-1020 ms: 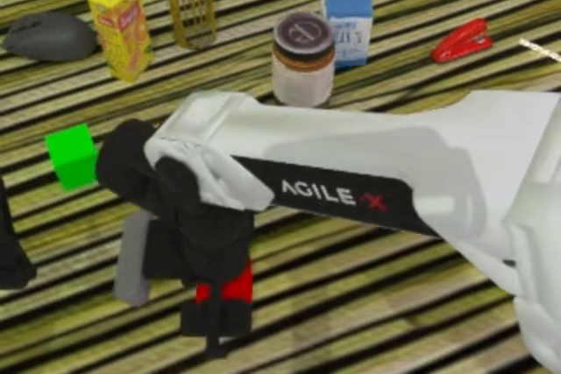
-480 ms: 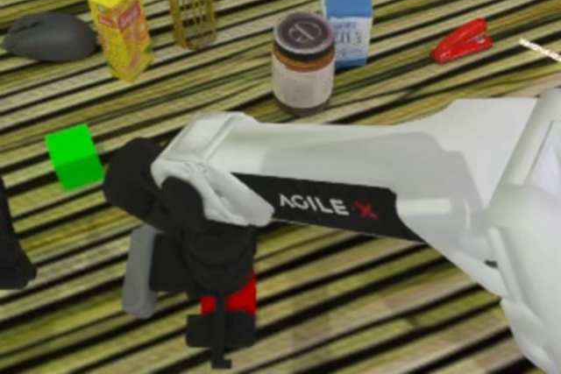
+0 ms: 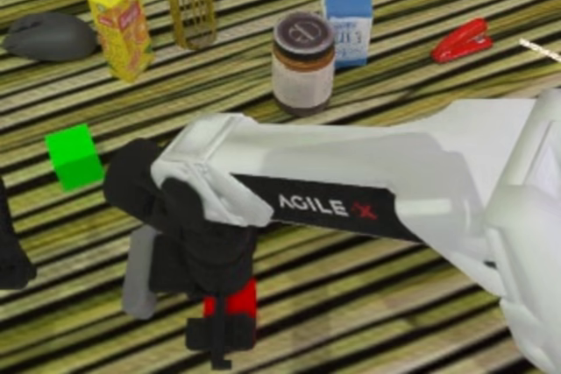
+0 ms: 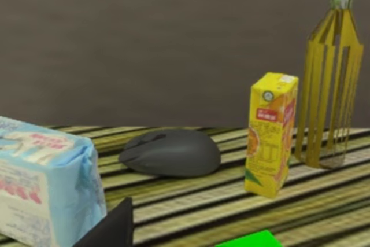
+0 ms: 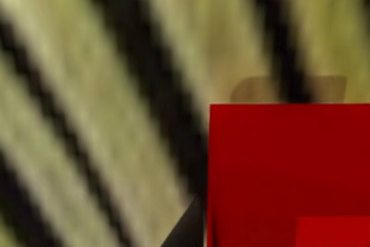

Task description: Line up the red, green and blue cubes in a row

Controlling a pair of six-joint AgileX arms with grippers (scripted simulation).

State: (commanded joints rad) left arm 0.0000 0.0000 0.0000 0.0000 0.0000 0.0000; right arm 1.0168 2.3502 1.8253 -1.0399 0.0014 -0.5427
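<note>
near the front edge the right gripper (image 3: 223, 321) has let go of the red cube (image 3: 235, 301), barely shifted from half a second ago, so placement looks done. a cube has no long axis; its faces sit skewed to the stripes. farther left the green cube (image 3: 73, 156) waits; blue is unseen. left gripper (image 3: 10, 260): cannot tell.

Jar (image 3: 303, 59) — stapler (image 3: 462, 39) — mouse (image 3: 51, 36)
</note>
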